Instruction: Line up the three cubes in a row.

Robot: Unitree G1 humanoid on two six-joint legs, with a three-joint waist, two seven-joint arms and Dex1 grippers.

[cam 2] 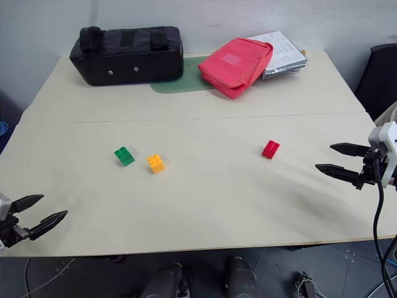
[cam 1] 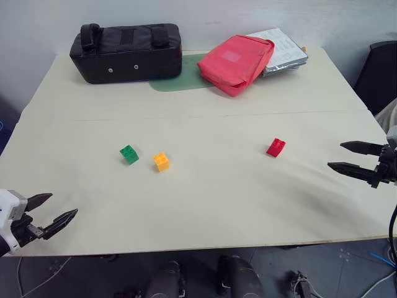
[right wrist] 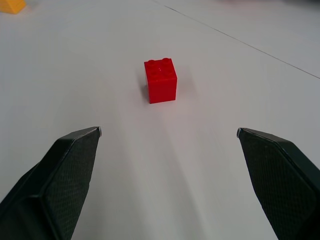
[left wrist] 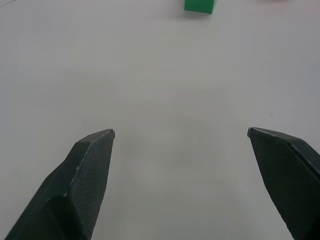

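Observation:
Three studded cubes lie on the cream table. The green cube and the orange-yellow cube sit close together left of the middle; the red cube lies apart to the right. My left gripper hovers open at the table's near left corner, well short of the green cube. Over the right edge my right gripper is open and points at the red cube, which stands a short way ahead of its fingertips. The orange-yellow cube shows beyond it. Neither gripper holds anything.
A black bag stands at the table's back left on a green mat. A red pouch leans on a stack of papers at the back right. A dark chair stands beyond the right edge.

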